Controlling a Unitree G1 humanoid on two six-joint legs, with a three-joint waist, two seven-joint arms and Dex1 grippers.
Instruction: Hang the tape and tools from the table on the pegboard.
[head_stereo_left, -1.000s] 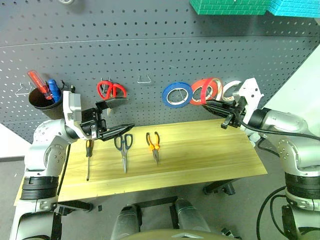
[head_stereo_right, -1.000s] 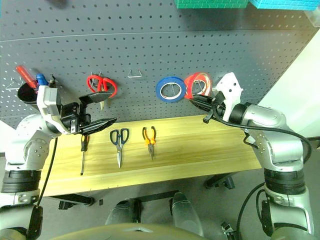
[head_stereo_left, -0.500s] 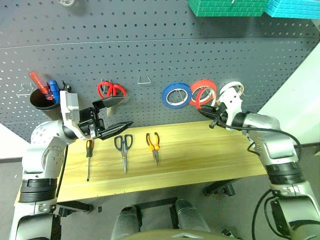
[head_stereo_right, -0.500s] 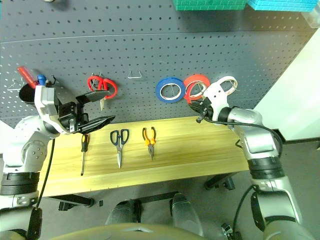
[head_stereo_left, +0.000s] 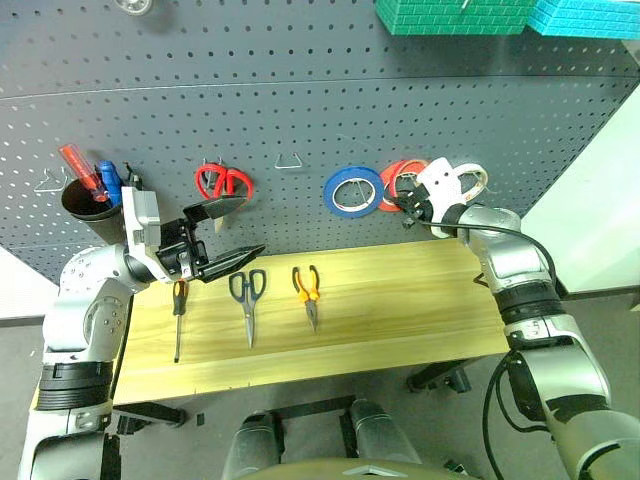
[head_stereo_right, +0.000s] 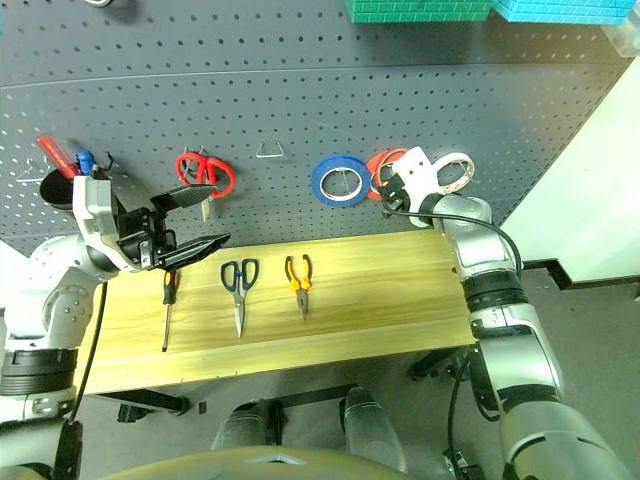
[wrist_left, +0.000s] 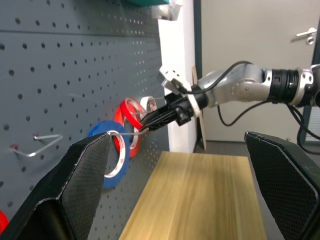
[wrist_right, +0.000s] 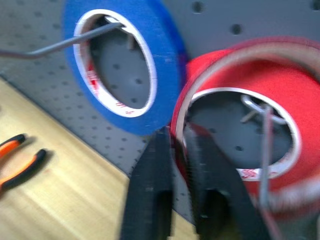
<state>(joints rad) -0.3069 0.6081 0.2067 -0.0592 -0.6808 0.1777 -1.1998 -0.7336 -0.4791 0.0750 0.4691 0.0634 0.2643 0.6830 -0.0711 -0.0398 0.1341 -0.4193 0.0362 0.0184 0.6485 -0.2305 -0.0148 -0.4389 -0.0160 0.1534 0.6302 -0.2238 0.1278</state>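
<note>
A: Where's the red tape (wrist_right: 235, 165)?

B: Up on the pegboard (head_stereo_left: 300, 90), over a wire hook just beside the blue roll (head_stereo_left: 353, 190), with the white roll (head_stereo_left: 470, 180) on its other side. The right gripper (wrist_right: 179, 145) is at its rim, fingers (wrist_right: 155, 185) a narrow gap apart with the red edge between them. The close view is blurred, so I can't tell if they grip it or merely straddle it.

A: And the other arm?

B: The left gripper (head_stereo_left: 228, 232) hangs above the bench (head_stereo_left: 400, 310) with its fingers spread wide, holding nothing.

A: The tools?

B: Flat on the bench: the screwdriver (head_stereo_left: 178, 315), then the black-handled scissors (head_stereo_left: 247, 300), then the pliers (head_stereo_left: 307, 290), side by side and apart. Red-handled scissors (head_stereo_left: 223, 181) hang on the board, and a black cup (head_stereo_left: 85, 205) holds red and blue handles.
</note>
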